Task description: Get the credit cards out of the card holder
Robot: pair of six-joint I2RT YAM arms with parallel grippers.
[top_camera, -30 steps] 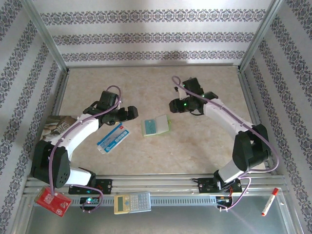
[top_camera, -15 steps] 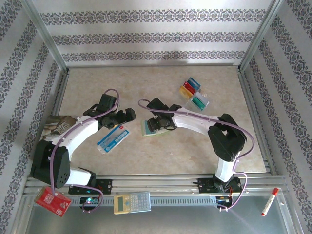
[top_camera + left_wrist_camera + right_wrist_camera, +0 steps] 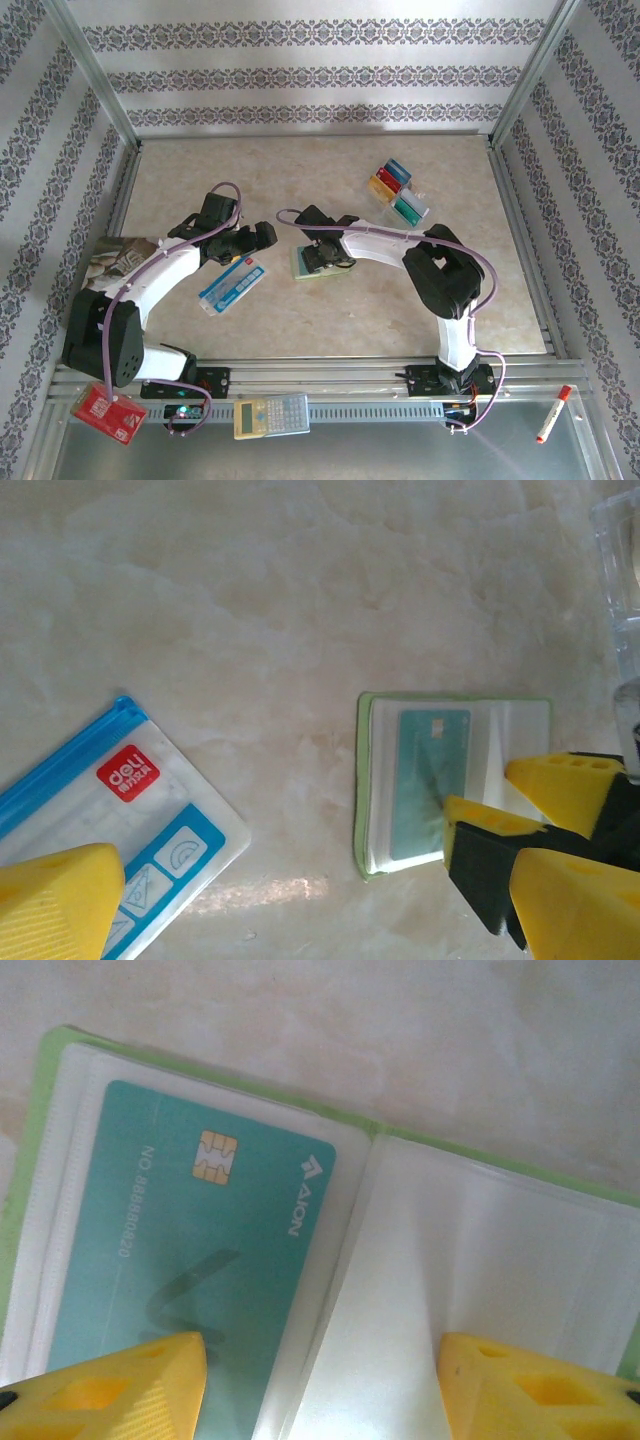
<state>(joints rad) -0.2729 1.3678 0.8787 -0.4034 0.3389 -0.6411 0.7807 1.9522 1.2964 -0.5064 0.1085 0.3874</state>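
The card holder [image 3: 300,266] is a lime-green wallet lying open on the table's middle, clear sleeves up. A teal credit card [image 3: 190,1250] with a gold chip sits in its left sleeve; the right sleeve [image 3: 500,1260] looks bare. My right gripper [image 3: 325,258] is down on the card holder [image 3: 60,1070], open, one fingertip [image 3: 120,1385] over the teal card and the other over the right page. Several more credit cards [image 3: 398,190], blue, red, yellow and teal, lie at the back right. My left gripper [image 3: 268,236] hangs open just left of the card holder [image 3: 362,780], holding nothing.
A blue-and-white flat packet [image 3: 232,285] lies under the left arm, also at the left wrist view's lower left [image 3: 110,810]. On the near rail sit a red board [image 3: 108,412], a calculator [image 3: 271,415] and a marker [image 3: 553,413]. A flat printed item [image 3: 118,255] lies at the left edge.
My right arm swung from the back right, uncovering the loose cards there, down onto the open card holder, and its jaws widened. The left arm barely moved.
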